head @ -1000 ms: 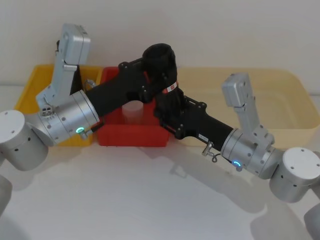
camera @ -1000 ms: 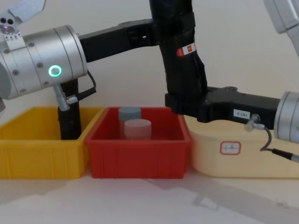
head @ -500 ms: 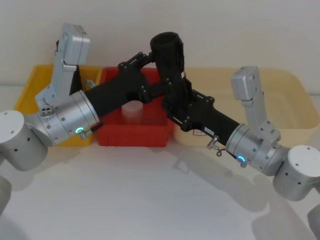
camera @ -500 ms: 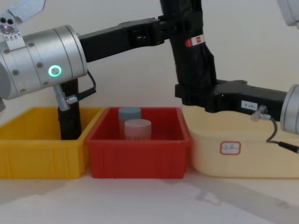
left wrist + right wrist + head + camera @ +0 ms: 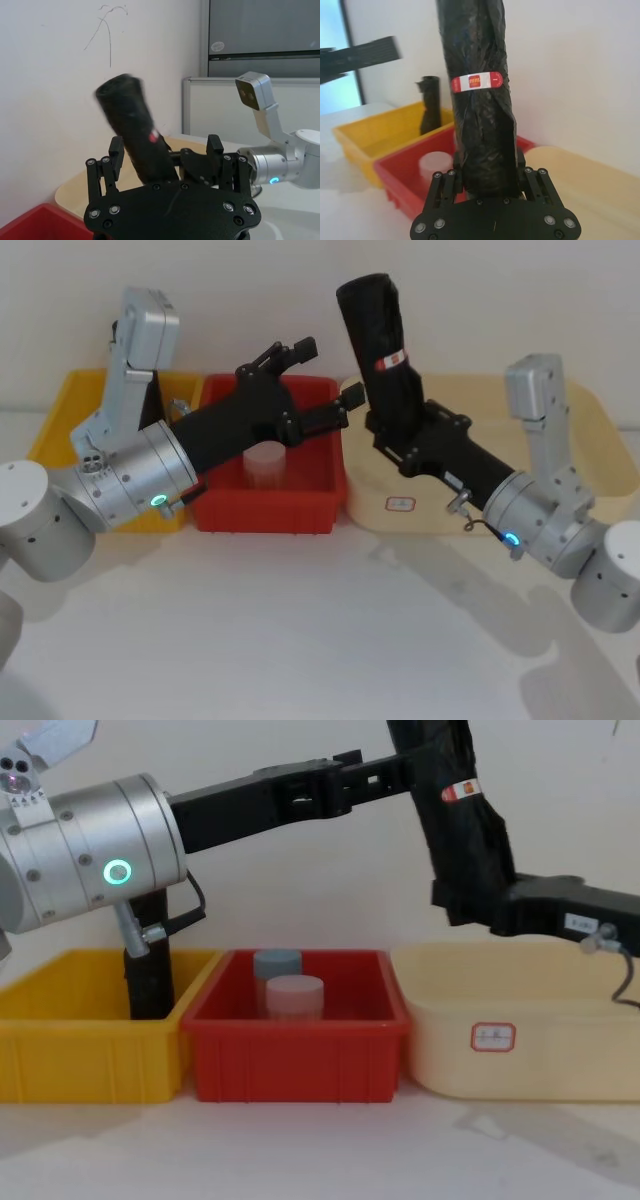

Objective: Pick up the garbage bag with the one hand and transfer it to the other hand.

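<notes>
Garbage bag (image 5: 378, 350), a tall black crinkly roll, is clamped near its bottom end between the fingers of the right gripper (image 5: 405, 430). That gripper sits on the wrist with the blue ring light and reaches in from the right. The roll hangs in the air above the near left corner of the cream bin (image 5: 590, 420), clear of its rim, with its top leaning to the left and toward the far wall. A red-and-white sticker (image 5: 460, 790) wraps the roll in its upper half.

The left gripper (image 5: 322, 382), on the wrist with the green ring light, stretches out from the left above the red bin (image 5: 265, 515). Its fingers are spread wide and grip nothing. In the head view the tips stop just left of the roll, with a narrow gap between them and it.

Inside the red bin stand a pink-capped jar (image 5: 294, 995) and, just behind it, a blue-capped jar (image 5: 277, 963). The yellow bin (image 5: 60, 410) lies to the left, touching the red one, and a second black roll (image 5: 150, 970) stands upright in its far right corner. The cream bin carries a small label (image 5: 492, 1036) on its near wall.
</notes>
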`<action>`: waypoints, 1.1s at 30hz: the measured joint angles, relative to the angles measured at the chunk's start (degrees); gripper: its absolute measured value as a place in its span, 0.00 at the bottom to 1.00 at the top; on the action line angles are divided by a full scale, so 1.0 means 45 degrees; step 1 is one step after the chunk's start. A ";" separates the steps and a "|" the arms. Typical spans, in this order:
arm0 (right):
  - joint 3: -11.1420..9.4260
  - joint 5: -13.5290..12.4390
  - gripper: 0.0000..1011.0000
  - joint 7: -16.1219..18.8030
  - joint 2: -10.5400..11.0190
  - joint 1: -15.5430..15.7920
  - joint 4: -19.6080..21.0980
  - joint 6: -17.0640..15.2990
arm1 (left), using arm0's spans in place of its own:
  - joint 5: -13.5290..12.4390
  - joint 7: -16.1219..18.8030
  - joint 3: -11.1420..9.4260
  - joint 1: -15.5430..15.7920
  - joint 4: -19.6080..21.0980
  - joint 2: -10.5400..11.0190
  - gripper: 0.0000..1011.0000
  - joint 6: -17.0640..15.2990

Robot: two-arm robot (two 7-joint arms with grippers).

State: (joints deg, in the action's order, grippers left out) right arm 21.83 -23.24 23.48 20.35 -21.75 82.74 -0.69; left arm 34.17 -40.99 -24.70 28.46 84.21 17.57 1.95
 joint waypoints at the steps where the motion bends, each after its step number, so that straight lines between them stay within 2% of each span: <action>1: -0.0036 0.0001 0.55 -0.0053 0.0001 0.0001 -0.0009 -0.0011 | 0.0001 0.0000 0.0000 0.0000 0.0000 0.0000 0.99 0.0000; 13: -0.0793 0.0289 0.55 -0.1012 0.0036 -0.0195 -0.0808 -0.0239 | 0.0000 0.0000 0.0000 0.0000 -0.0001 -0.0001 0.99 0.0000; 24: -0.1128 0.0556 0.55 -0.1474 -0.0003 -0.0379 -0.1530 -0.0361 | -0.0001 0.0000 0.0000 0.0000 -0.0001 0.0000 0.99 0.0000; 33: -0.1308 0.0640 0.55 -0.1581 -0.0060 -0.0404 -0.1721 -0.0402 | 0.0000 0.0000 0.0000 0.0000 -0.0001 0.0000 0.99 -0.0001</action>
State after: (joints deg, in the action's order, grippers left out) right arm 15.94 -20.36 16.36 20.08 -23.57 75.00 -2.50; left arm 34.18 -40.99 -24.70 28.47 84.21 17.57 1.95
